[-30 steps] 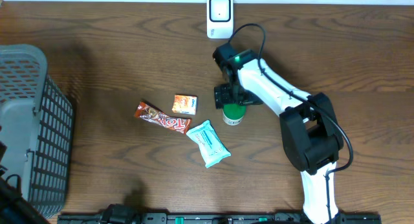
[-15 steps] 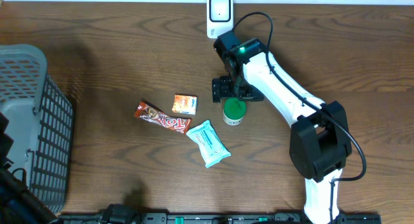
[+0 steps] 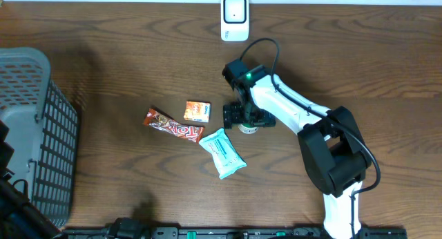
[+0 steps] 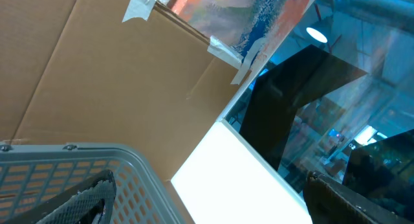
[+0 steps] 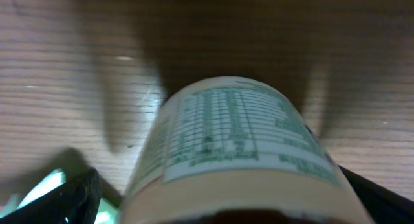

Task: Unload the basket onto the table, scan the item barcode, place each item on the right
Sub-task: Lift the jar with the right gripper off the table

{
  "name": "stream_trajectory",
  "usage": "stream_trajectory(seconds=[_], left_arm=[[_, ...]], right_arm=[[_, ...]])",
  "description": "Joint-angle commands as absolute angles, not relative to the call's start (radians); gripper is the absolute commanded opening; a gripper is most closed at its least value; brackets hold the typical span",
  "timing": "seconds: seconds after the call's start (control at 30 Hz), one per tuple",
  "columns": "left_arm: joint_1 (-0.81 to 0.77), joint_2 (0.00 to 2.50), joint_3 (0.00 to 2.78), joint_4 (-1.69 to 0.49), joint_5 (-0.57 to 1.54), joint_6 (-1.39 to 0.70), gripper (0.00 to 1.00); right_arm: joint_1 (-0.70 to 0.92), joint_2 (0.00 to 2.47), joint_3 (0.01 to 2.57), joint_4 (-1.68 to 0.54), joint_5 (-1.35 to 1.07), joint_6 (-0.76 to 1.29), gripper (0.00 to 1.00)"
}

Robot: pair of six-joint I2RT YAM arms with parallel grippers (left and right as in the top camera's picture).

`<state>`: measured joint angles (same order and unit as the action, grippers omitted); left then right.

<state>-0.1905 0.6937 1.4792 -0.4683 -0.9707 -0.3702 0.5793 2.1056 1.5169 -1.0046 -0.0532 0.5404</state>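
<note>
**Tub is sitting right between the right jaws**

Overhead: the right gripper (image 3: 242, 117) is hanging right over the small cream round tub with the green lid (image 3: 251, 128), mid-table, so only a sliver of the tub is peeking out on its near-right side. The white boxy barcode scanner (image 3: 235, 18) is sitting at the far edge, pretty much straight beyond it. The other arm is lurking down at the near-left corner by the grey plastic mesh basket (image 3: 41, 108), so the right one is way nearer.

Left wrist: the left gripper (image 4: 207, 185) is staring off over the basket rim at a brown cardboard wall (image 4: 116, 88), jaws spread wide with nothing in them.

Right wrist: the tub looks to be standing upright, long axis pointing up, printed label facing the camera. The dark fingers (image 5: 65, 198) are standing wide apart, one on each side of it. I'm guessing the squeeze goes across the round wall. I can't tell if the pads are touching yet.
</note>
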Motion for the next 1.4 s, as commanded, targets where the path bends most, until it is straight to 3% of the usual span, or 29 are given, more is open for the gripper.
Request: stream_trajectory(seconds=[0.0, 0.1, 0.27, 0.6, 0.77, 1.17, 1.37], left_arm=[[-0.186, 0.696, 1.476, -0.465, -0.969, -0.379, 0.93], [-0.186, 0.695, 1.476, -0.466, -0.970, -0.379, 0.92], [-0.186, 0.696, 1.476, -0.466, -0.970, -0.379, 0.93], [-0.186, 0.696, 1.476, -0.466, -0.970, -0.379, 0.93], [-0.186, 0.696, 1.476, -0.466, -0.970, -0.379, 0.93], [-0.186, 0.696, 1.476, -0.466, -0.970, -0.379, 0.93], [-0.186, 0.696, 1.476, -0.466, -0.970, -0.379, 0.93]], right_arm=[[0.576, 2.094, 1.473, -0.976, -0.054, 0.565, 0.96], [0.576, 2.094, 1.470, -0.962, -0.054, 0.564, 0.90], [0.576, 2.094, 1.470, -0.945, -0.054, 0.564, 0.71], [0.569, 2.092, 1.478, -0.991, -0.129, 0.579, 0.58], [0.533, 2.092, 1.496, -1.054, -0.257, 0.560, 0.57], [0.422, 2.092, 1.530, -1.362, -0.637, 0.281, 0.58], [0.412, 2.092, 1.530, -1.448, -0.646, 0.245, 0.58]])
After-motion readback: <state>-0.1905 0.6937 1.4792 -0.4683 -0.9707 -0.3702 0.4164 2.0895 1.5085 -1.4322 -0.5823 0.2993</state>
